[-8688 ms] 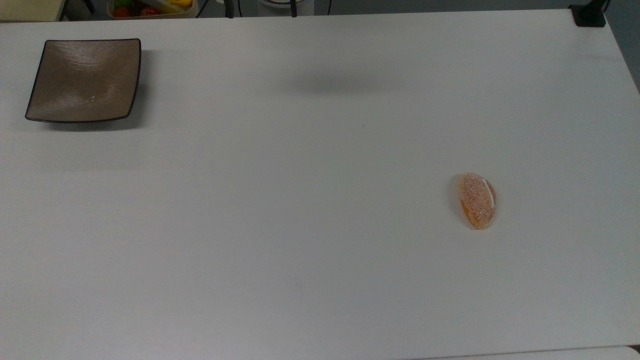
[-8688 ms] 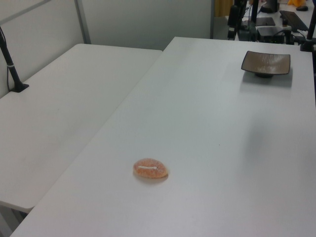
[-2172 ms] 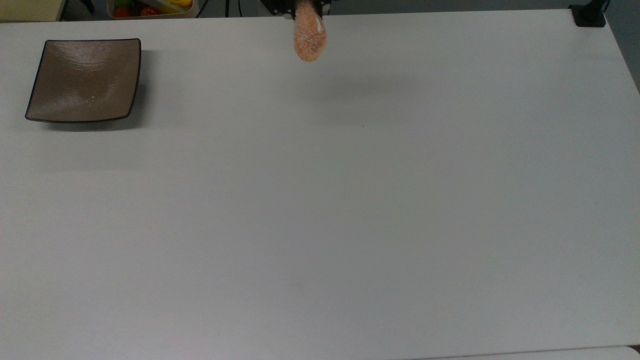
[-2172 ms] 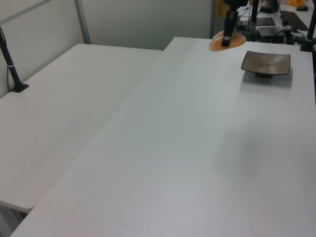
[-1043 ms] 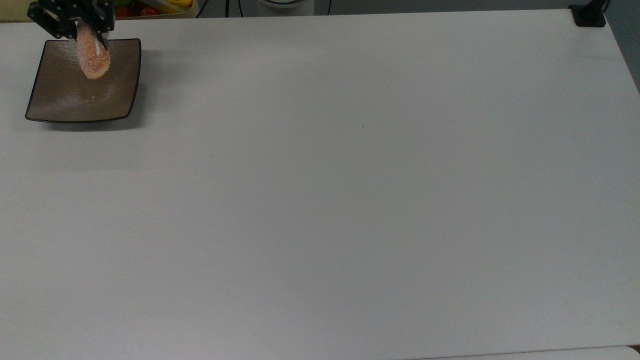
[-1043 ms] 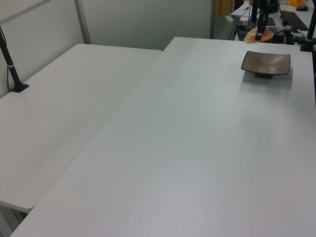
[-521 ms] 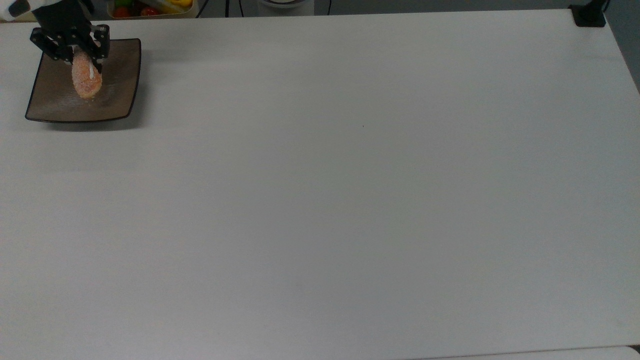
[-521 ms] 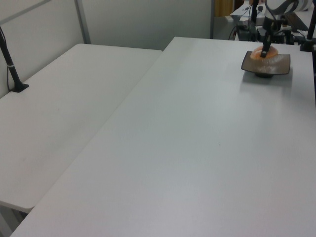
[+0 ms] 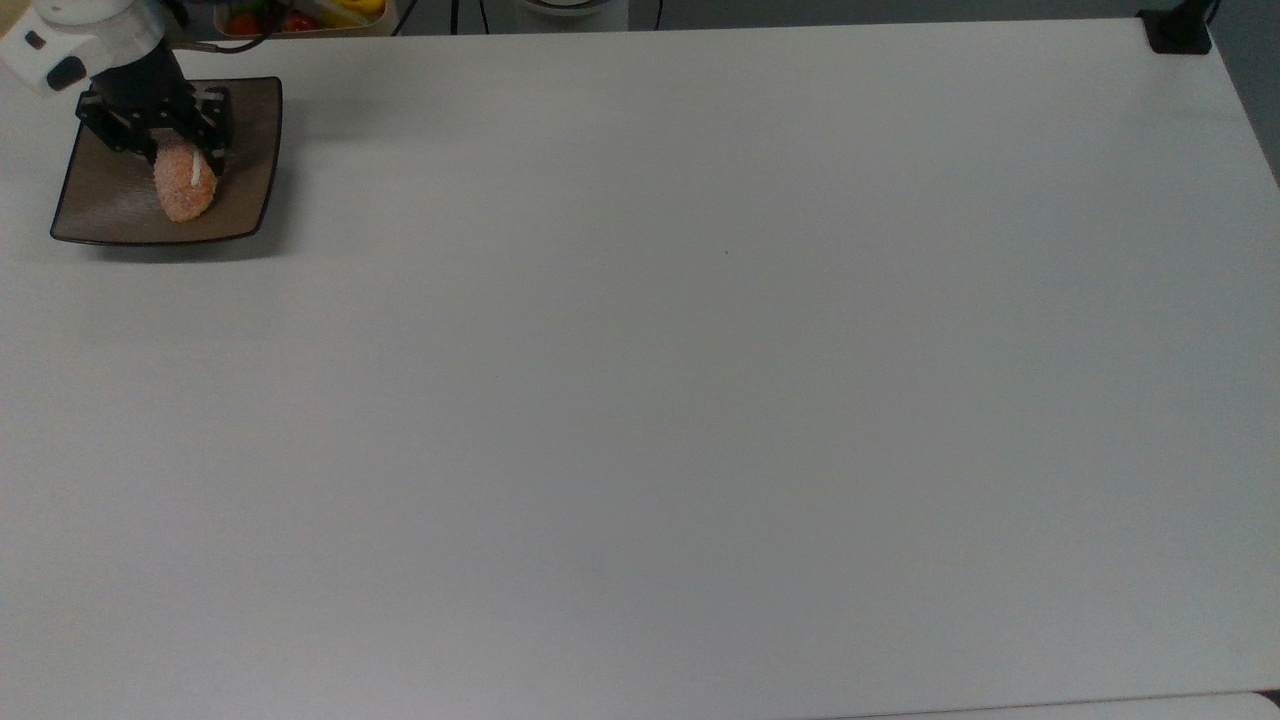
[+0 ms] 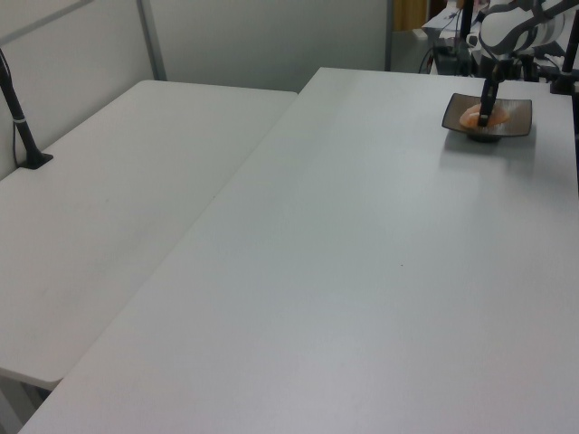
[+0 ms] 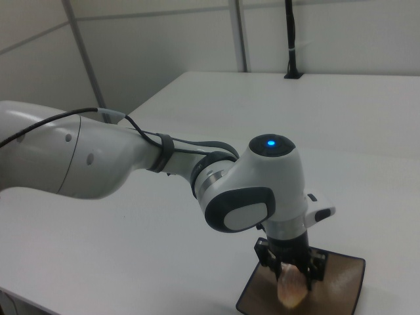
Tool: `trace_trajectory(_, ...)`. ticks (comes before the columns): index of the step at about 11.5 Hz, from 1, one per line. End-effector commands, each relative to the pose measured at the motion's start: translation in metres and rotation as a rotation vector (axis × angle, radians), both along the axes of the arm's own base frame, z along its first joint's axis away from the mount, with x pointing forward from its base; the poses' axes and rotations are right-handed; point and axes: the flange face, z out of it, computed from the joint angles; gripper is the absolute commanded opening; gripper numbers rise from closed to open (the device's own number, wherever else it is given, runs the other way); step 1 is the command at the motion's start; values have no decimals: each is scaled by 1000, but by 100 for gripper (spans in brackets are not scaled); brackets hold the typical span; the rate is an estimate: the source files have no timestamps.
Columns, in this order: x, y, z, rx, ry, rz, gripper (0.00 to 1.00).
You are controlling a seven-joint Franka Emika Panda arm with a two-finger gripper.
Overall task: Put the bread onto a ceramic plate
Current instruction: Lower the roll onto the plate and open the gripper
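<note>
While being released from the gripper [image 9: 178, 160], grainy oval bread [image 9: 184, 190], glossy square ceramic plate [image 9: 110, 205].

The ceramic plate [image 9: 245, 140] sits on the table [image 9: 700, 400] at the top view's far left corner. The bread [image 9: 185, 190] lies on the plate, with the gripper [image 9: 160, 150] directly over it, fingers either side of the roll.

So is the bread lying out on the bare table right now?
No, the bread is over the ceramic plate in the top view, with the gripper opening around it.
</note>
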Motion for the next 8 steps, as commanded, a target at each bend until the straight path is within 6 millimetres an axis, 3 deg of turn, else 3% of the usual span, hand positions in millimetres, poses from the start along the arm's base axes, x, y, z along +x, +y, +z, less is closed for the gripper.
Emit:
trace_trajectory(1, -4, -1, 6, -17, -14, 26, 100)
trace_trajectory(2, -3, 1, 10, -13, -16, 27, 100)
trace_trajectory(4, -5, 10, 43, 21, -20, 41, 100)
trace_trajectory(5, -5, 18, 68, 43, -25, 51, 100)
trace_trajectory(8, -1, 39, 175, 104, -28, 90, 100)
